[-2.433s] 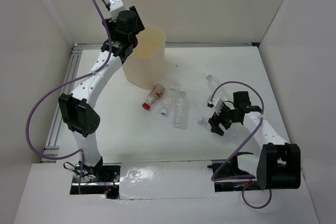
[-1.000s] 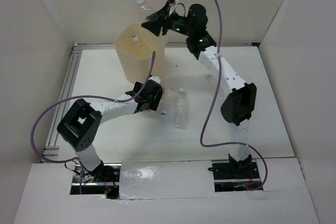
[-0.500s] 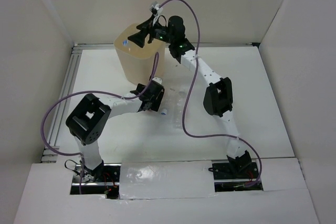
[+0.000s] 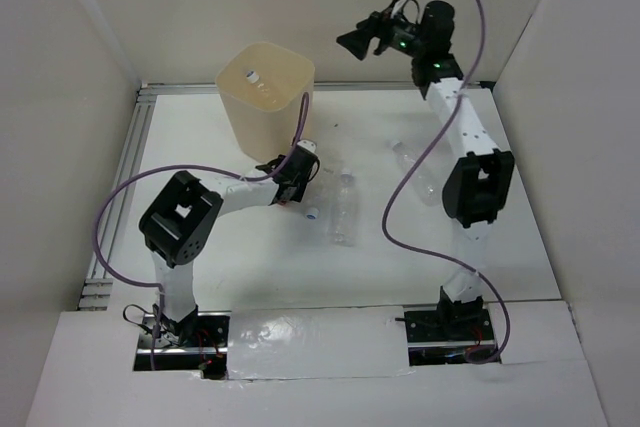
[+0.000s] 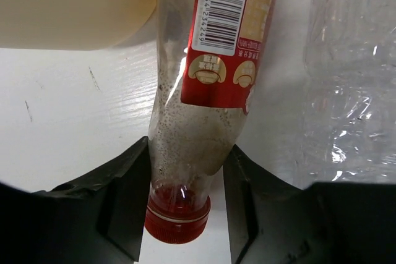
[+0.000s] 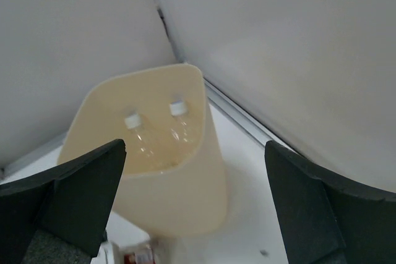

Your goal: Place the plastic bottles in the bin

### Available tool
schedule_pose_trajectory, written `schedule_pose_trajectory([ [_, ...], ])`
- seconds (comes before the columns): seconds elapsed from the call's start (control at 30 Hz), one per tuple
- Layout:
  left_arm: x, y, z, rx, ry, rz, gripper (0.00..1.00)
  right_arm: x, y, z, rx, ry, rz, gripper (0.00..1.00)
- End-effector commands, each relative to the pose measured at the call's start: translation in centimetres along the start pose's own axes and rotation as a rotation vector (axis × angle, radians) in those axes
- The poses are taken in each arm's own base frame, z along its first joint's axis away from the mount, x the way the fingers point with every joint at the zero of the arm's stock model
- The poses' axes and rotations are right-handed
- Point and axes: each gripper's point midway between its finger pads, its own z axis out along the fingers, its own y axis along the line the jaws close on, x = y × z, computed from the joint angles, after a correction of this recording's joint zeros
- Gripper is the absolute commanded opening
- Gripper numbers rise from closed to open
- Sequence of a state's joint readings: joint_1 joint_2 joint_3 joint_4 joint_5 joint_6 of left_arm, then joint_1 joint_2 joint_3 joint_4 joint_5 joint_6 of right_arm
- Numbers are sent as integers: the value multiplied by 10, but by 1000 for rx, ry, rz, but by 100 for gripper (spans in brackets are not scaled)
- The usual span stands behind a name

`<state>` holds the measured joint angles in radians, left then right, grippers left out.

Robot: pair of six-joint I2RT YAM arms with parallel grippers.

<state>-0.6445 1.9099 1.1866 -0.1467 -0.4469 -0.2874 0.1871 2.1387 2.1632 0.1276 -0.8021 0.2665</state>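
Two white-capped bottles (image 6: 133, 129) are seen inside the bin (image 4: 262, 122) at far left. Just near of it, the red-capped bottle (image 5: 185, 115) is clasped by the left gripper (image 5: 187, 153). A clear bottle (image 4: 344, 209) lies rightward on the table (image 4: 500, 247). The right gripper (image 6: 195, 146) is held high, spread wide.

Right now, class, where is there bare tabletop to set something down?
Bare: the left strip between the metal rail and the cream plastic bin; the near middle behind the silver foil strip. Crowded: before the bin, where the left pincer, red-labelled plastic bottle and clear crinkled plastic bottle cluster.
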Motion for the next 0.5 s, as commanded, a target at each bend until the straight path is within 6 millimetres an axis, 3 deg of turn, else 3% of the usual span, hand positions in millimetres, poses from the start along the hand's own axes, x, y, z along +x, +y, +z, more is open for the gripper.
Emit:
schedule_pose_trajectory([
  [0.0, 30, -6, -6, 42, 72, 28, 12, -36, 48, -46, -78, 40, -142, 100],
  [0.03, 21, -9, -20, 68, 38, 31, 3, -34, 48, -55, -65, 60, -165, 100],
  [0.07, 20, -8, -30, 76, 28, 35, 2, -4, 45, -67, -52, 140, -117, 100],
  [0.13, 22, -19, -55, 145, 2, 72, 0, 11, 39, -88, -9, 205, -192, 100],
  [0.17, 17, -23, -70, 178, -24, 72, 0, 30, 35, -111, 36, 272, -142, 100],
  [0.2, -7, -24, -103, 232, -108, 63, 0, 44, 28, -125, 65, 307, -121, 100],
  [0.23, -13, -34, -124, 292, -143, 81, 0, 56, 21, -138, 102, 334, -94, 96],
  [0.27, -25, -36, -144, 324, -183, 75, 0, 59, 9, -164, 146, 341, -78, 86],
  [0.3, -40, -33, -161, 345, -224, 59, 0, 94, 2, -185, 176, 399, 0, 73],
  [0.33, -70, -31, -195, 381, -304, 36, 0, 114, -8, -210, 229, 432, 29, 46],
  [0.37, -89, -29, -211, 394, -357, 16, 0, 107, -14, -219, 265, 426, 7, 32],
  [0.4, -102, -25, -222, 386, -377, -5, 0, 133, -18, -235, 306, 466, 50, 23],
  [0.43, -118, -23, -235, 395, -419, -22, 0, 142, -23, -247, 358, 498, 47, 20],
  [0.47, -150, -14, -253, 389, -490, -62, 0, 144, -26, -258, 381, 508, 21, 22],
])
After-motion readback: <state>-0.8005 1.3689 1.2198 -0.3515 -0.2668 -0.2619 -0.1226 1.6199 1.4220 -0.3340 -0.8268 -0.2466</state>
